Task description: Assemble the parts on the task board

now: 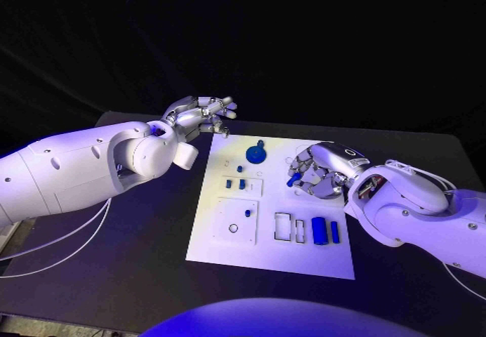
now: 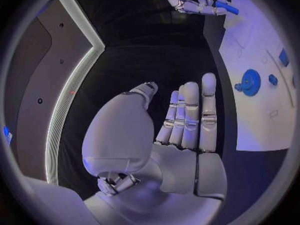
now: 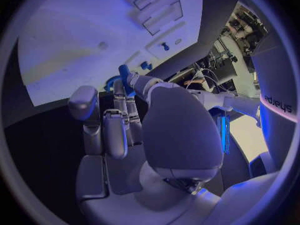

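Pinching a small blue peg (image 1: pixel 293 180) in the right hand (image 1: pixel 316 172) above the board (image 1: pixel 265 261), near the round blue part (image 1: pixel 256 152), with the left hand (image 1: pixel 203 114) off its far-left corner, fingers extended, holding nothing.

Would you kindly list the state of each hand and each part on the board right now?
left hand: holds nothing, fingers apart, raised beside the board's far left corner.
right hand: pinches a small blue peg above the board.
task board: flat on the table.
round blue part: resting on the board's far side, untouched.
two blue blocks: lying side by side near the board's near right edge, untouched.
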